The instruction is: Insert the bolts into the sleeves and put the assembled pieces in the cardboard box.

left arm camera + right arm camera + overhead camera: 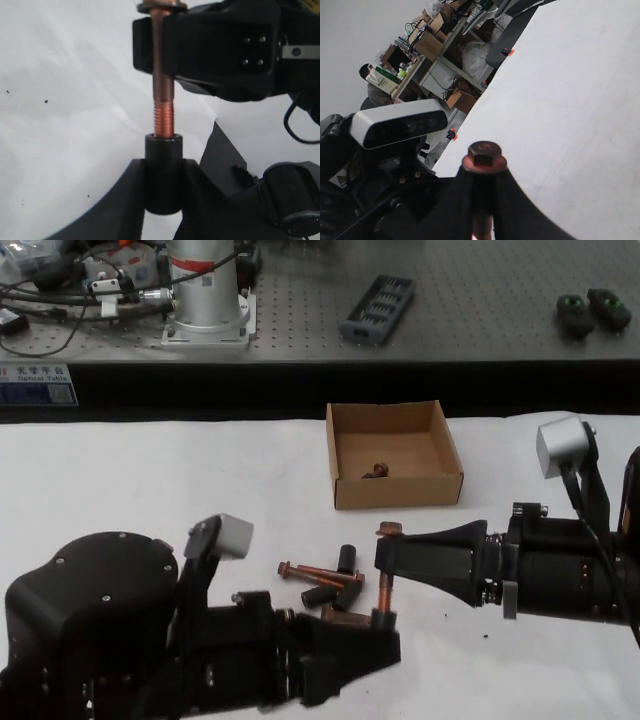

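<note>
Loose bolts (pixel 315 571) and sleeves (pixel 347 558) lie near the cardboard box (pixel 395 498).

No print here is clear enough to read. A blue plate (pixel 38 383) on the front edge of the far metal bench (pixel 480 330) bears a row of characters with finer lines beneath, all too small to make out. A pale sticker (pixel 203 282) sits on the metal column (pixel 200 310), its print unreadable. A yellow warning triangle (pixel 336 177) marks a black arm (pixel 350 205), its symbol blurred.
</note>
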Controlling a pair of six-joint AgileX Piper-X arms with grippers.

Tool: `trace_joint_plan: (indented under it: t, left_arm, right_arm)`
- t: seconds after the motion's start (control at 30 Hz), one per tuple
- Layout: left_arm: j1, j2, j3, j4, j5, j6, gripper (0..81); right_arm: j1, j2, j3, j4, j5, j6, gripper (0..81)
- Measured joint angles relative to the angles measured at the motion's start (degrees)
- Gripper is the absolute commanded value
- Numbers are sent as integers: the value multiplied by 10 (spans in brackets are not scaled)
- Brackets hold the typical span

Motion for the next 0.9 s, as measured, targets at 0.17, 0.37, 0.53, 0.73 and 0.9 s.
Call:
trace_joint_plan:
  t: [0.17, 0.37, 0.53, 0.73, 0.9]
  left_arm:
    - [1, 0, 0, -24, -13, -14, 17]
    - [2, 0, 0, -48, -11, -14, 17]
    - [3, 0, 1, -67, -14, -14, 17]
    - [6, 0, -7, -92, -28, -4, 17]
    - [6, 0, -33, -91, -40, 32, 17]
  right_arm:
    - [1, 0, 0, 0, -10, 0, 43]
    - [1, 0, 0, 0, -24, -5, 7]
    - [-15, 0, -2, -9, -34, -21, 396]
    - [-65, 0, 1, 4, -44, 27, 381]
    - [-95, -31, 1, 4, -61, 46, 366]
